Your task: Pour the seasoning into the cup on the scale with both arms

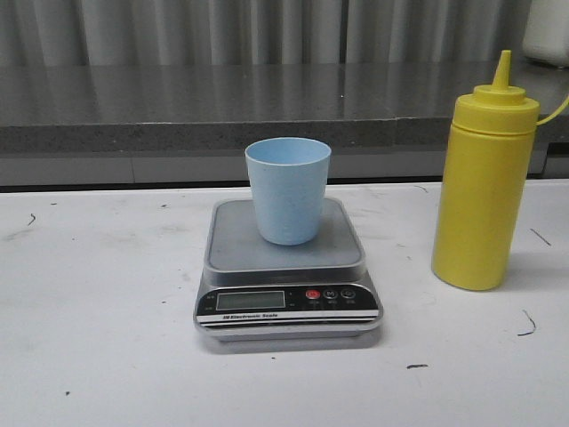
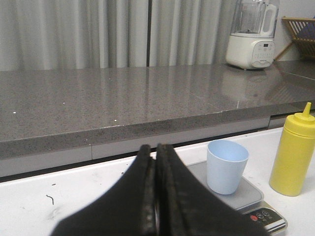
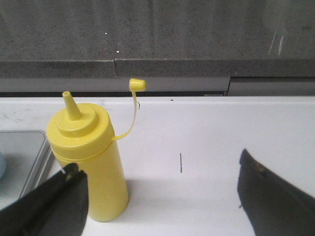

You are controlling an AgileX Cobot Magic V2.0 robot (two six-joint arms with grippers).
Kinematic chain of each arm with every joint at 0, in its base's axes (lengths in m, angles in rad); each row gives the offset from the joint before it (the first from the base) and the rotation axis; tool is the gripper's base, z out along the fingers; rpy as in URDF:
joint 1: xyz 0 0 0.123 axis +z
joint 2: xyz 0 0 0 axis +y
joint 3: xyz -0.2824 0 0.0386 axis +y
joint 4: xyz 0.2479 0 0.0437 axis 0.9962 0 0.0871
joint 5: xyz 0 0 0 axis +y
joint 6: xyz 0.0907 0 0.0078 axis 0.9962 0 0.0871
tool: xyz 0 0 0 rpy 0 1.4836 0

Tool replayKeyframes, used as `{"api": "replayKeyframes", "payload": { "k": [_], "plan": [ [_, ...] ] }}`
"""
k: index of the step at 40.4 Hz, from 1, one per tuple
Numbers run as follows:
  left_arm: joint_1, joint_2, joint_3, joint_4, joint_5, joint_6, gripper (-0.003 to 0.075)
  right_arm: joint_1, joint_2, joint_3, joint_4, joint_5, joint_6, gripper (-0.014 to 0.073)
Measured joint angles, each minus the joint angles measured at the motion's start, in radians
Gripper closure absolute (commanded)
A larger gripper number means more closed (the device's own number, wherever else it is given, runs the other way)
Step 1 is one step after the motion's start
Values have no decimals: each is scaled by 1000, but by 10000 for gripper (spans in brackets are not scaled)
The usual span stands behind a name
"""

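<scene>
Yellow bottle (image 1: 484,187) waits upright on the white table (image 1: 98,338), beside the scale (image 1: 286,267) that carries your blue cup (image 1: 287,189).

Your right gripper (image 3: 157,196) is spread wide near the bottle; centre it on the body and close squarely before lifting. Your left gripper (image 2: 155,191) has its fingers pressed together, holding nothing. The nozzle cap (image 3: 137,84) hangs off its tether; the cup looks empty, though its floor is hidden.
</scene>
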Motion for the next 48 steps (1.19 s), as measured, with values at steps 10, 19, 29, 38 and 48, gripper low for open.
{"api": "replayKeyframes", "payload": {
  "k": [10, 19, 29, 38, 48],
  "plan": [
    [0, 0, 0, 0, 0, 0, 740, 124, 140, 143, 0, -227, 0, -39],
    [0, 0, 0, 0, 0, 0, 740, 203, 242, 279, 4, -529, 11, -39],
    [0, 0, 0, 0, 0, 0, 740, 259, 502, 286, 4, -745, 32, -39],
    [0, 0, 0, 0, 0, 0, 740, 271, 749, 287, 4, -1016, 85, -39],
    [0, 0, 2, 0, 0, 0, 740, 271, 950, 281, -13, -1271, 157, -39]
  ]
}}
